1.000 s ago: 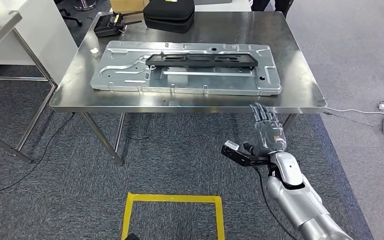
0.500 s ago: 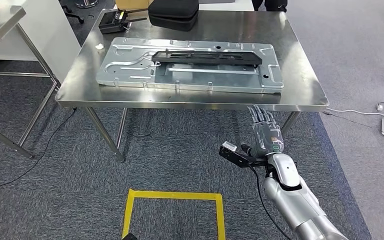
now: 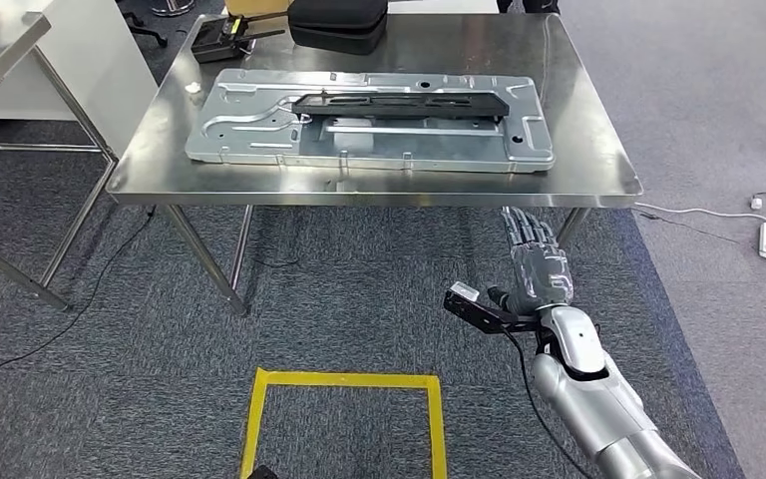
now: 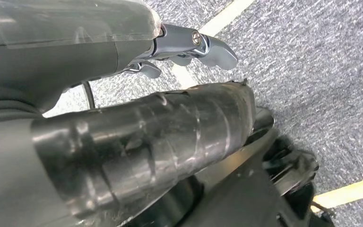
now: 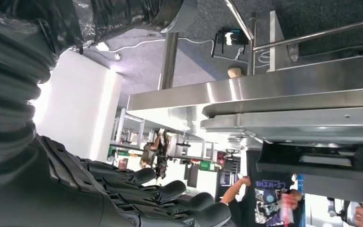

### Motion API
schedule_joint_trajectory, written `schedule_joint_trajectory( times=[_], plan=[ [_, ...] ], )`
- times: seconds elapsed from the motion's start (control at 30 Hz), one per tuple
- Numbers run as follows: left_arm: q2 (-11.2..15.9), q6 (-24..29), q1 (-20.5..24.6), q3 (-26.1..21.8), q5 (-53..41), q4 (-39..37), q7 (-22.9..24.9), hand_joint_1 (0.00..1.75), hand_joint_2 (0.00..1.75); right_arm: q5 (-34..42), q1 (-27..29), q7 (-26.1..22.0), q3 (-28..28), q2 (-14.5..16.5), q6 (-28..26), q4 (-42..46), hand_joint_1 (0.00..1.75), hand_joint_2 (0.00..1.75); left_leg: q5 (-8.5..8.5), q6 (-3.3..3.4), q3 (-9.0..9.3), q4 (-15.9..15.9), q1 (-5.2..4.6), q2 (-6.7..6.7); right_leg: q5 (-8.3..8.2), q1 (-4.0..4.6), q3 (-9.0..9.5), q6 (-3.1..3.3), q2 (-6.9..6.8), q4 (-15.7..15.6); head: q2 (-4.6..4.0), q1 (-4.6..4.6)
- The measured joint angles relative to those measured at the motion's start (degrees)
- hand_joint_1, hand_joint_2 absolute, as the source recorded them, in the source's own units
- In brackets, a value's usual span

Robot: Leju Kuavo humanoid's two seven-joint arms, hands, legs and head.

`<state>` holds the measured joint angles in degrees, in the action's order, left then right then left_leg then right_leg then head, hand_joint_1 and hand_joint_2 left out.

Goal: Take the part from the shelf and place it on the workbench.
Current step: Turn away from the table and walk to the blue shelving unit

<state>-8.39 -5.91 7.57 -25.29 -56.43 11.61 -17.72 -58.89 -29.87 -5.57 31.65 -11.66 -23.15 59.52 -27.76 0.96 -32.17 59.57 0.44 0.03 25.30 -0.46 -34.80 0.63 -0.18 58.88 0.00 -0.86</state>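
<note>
I see the part [image 3: 399, 104], a long black tray-like piece, lying in the upper middle of the head view on top of a big pressed metal panel [image 3: 259, 135], which itself rests flat on the steel workbench [image 3: 598, 170]. From how things lie, I judge the placing step as good as done: the part is on the bench, not on any shelf.

My right hand [image 3: 537, 261] hangs in the lower right of the head view, below and in front of the bench edge, well apart from the part. Its fingers [image 5: 170, 189] are stretched out straight and spread, with nothing between them, so it is free. In the left wrist view I make out a thumb tip [image 4: 212, 47] over grey carpet and yellow floor tape [image 4: 227, 16], but I cannot tell how the left hand's fingers stand.

As for handling, the part looks to me like moulded plastic: light for its length, fairly stiff but likely to flex or sag if taken at one end. Its surface seems matte, so not slippery. If I had to lift it again, I would take hold near the middle of a long edge, or with both hands toward the ends, keeping it level. The thin rims could crack under a hard pinch, so I would close gently.

A black case [image 3: 339, 22] and a small dark device [image 3: 221, 40] sit at the bench's far edge, upper middle.
</note>
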Motion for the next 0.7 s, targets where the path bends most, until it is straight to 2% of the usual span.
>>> schedule_joint_trajectory(
  times=[0.1, 0.13, 0.17, 0.2, 0.27, 0.3, 0.33, 0.37, 0.47, 0.5, 0.57, 0.63, 0.67, 0.7],
  plan=[
    [0.02, 0.02, -0.05, 0.0, 0.02, 0.0, 0.08, 0.0, 0.0, 0.02, 0.0, -0.04, -0.05, -0.01, 0.0, 0.0, 0.0, 1.75, 0.54, 0.84, 0.03, -1.08, -0.09, 0.05, -0.5, 0.04, -0.38, -1.11, 0.05, -0.02, 0.0, -0.01],
    [0.02, 0.02, -0.02, -0.01, 0.02, 0.0, 0.1, 0.0, 0.0, 0.04, 0.0, -0.07, -0.09, -0.01, 0.0, 0.0, 0.0, 1.75, 0.96, 1.22, -0.04, -1.38, 0.02, 0.13, -0.06, -0.04, -0.55, -1.42, 0.09, 0.35, 0.0, 0.01],
    [0.01, 0.02, 0.06, -0.01, 0.02, 0.0, 0.11, 0.0, 0.0, 0.06, -0.01, -0.1, -0.15, -0.02, 0.0, 0.0, 0.0, 1.75, 1.42, 1.63, -0.19, -1.69, 0.15, 0.22, 1.15, -0.11, -1.07, -1.7, 0.14, 1.62, 0.0, 0.02],
    [-0.01, 0.01, 0.15, -0.02, 0.02, 0.0, 0.13, 0.0, 0.0, 0.08, -0.03, -0.11, -0.22, -0.03, 0.0, -0.01, 0.0, 1.75, 1.86, 1.96, -0.44, -1.95, 0.27, 0.3, 3.05, -0.21, -1.99, -1.94, 0.18, 3.99, 0.0, 0.04],
    [0.0, 0.01, 0.2, -0.02, 0.02, 0.0, 0.16, 0.0, 0.0, 0.09, 0.03, -0.11, -0.31, -0.05, 0.0, -0.08, 0.0, 1.75, 2.46, 2.25, -1.26, -1.95, 0.21, 0.32, 7.4, -0.32, -4.57, -2.39, 0.19, 10.88, 0.0, 0.06],
    [0.01, 0.02, 0.18, -0.02, 0.02, 0.0, 0.19, 0.0, 0.0, 0.09, 0.1, -0.13, -0.31, -0.05, 0.0, -0.14, 0.0, 1.75, 2.74, 2.23, -1.72, -1.89, 0.18, 0.32, 8.65, -0.36, -5.44, -2.56, 0.19, 13.64, 0.0, 0.06],
    [0.01, 0.04, 0.16, -0.02, 0.02, 0.0, 0.21, 0.0, 0.0, 0.09, 0.18, -0.14, -0.32, -0.05, 0.0, -0.2, 0.0, 1.75, 3.0, 2.18, -2.17, -1.78, 0.17, 0.33, 8.87, -0.4, -5.45, -2.66, 0.18, 14.68, 0.0, 0.05],
    [0.01, 0.08, 0.14, -0.02, 0.02, 0.0, 0.22, 0.0, 0.0, 0.09, 0.21, -0.17, -0.33, -0.05, 0.0, -0.25, 0.0, 1.75, 3.22, 2.09, -2.59, -1.62, 0.17, 0.33, 8.07, -0.43, -4.34, -2.67, 0.17, 13.56, 0.0, 0.05],
    [-0.02, 0.16, 0.18, -0.02, 0.02, 0.0, 0.24, 0.0, 0.0, 0.09, 0.06, -0.24, -0.4, -0.05, -0.02, -0.26, 0.0, 1.75, 3.67, 1.56, -3.43, -0.99, 0.05, 0.32, 4.17, -0.32, 2.45, -2.17, 0.17, 2.67, 0.0, 0.03],
    [-0.02, 0.17, 0.22, -0.03, 0.02, 0.0, 0.25, 0.0, 0.0, 0.09, 0.01, -0.26, -0.42, -0.05, -0.03, -0.26, 0.0, 1.75, 3.86, 1.26, -3.61, -0.86, -0.06, 0.32, 3.62, -0.19, 3.69, -1.89, 0.18, 0.33, 0.0, 0.03],
    [-0.02, 0.18, 0.26, -0.04, 0.02, 0.0, 0.27, 0.0, 0.0, 0.09, -0.03, -0.27, -0.42, -0.05, -0.04, -0.26, 0.0, 1.75, 4.35, 0.57, -3.86, -0.88, -0.15, 0.32, 3.2, 0.12, 3.86, -1.28, 0.22, -0.59, 0.0, 0.01],
    [-0.01, 0.19, 0.23, -0.05, 0.03, 0.0, 0.31, 0.0, 0.0, 0.09, -0.06, -0.28, -0.42, -0.04, -0.03, -0.26, 0.0, 1.75, 4.21, -0.12, -4.23, -0.67, -0.08, 0.25, 2.45, -0.08, 3.5, -0.41, 0.12, -0.8, 0.0, 0.02],
    [-0.01, 0.2, 0.23, -0.05, 0.03, 0.0, 0.33, 0.0, 0.0, 0.09, -0.1, -0.3, -0.42, -0.03, -0.03, -0.26, 0.0, 1.75, 3.09, -0.38, -4.79, 0.46, -0.04, 0.2, 2.0, -0.21, 3.21, 0.1, 0.02, -0.98, 0.0, 0.01],
    [-0.01, 0.2, 0.23, -0.06, 0.04, 0.0, 0.36, 0.0, 0.0, 0.08, -0.12, -0.31, -0.42, -0.02, -0.02, -0.26, 0.0, 1.75, 1.21, -0.59, -5.74, 2.72, 0.02, 0.15, 1.52, -0.34, 2.83, 0.53, -0.08, -1.16, 0.0, -0.01]
  ],
)
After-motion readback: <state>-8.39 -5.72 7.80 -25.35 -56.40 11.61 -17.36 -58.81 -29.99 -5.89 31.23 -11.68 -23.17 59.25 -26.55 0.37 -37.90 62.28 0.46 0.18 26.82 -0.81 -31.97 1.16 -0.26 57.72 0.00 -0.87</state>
